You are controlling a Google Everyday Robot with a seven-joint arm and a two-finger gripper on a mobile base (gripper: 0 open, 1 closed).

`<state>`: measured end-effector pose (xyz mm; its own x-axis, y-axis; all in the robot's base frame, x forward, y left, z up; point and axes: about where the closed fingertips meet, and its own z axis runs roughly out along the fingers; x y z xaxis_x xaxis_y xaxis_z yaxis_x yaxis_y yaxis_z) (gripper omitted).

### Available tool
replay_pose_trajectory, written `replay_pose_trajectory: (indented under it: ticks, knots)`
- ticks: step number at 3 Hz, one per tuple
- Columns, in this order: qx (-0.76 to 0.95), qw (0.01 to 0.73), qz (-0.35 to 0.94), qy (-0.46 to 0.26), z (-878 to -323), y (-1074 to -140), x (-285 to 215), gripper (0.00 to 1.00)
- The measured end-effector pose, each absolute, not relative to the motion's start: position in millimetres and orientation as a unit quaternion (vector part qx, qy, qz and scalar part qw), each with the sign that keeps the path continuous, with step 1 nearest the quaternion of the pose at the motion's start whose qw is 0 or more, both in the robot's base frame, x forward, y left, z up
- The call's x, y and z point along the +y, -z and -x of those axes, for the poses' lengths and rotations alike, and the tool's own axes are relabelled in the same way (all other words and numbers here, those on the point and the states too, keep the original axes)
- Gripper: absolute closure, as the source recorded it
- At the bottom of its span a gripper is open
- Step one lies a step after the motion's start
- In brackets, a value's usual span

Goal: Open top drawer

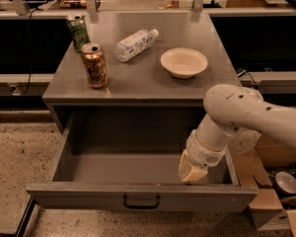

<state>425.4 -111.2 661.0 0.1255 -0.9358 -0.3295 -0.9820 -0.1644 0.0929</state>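
Top drawer (89, 195) is pulled way out under the worktop (138, 85), deep grey inside showing, black handle (141, 201) centred on the front. The end effector (191, 169) is down inside it at the front right corner, right by the front panel; can't tell if it's clenched or released. Up top: green can (78, 32), brown can (94, 65), a bottle (134, 44) on its side, and a bowl (184, 62).
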Motion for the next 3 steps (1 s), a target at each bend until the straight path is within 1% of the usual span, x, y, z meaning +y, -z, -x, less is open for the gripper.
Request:
replay_pose_trajectory:
  ticks: [1, 3]
  knots:
    - [0.636, 0.06, 0.749, -0.174, -411.0, -659.1, -111.8, 1.0]
    - [0.638, 0.017, 0.74, -0.214, -360.9, -658.4, -124.2, 1.0]
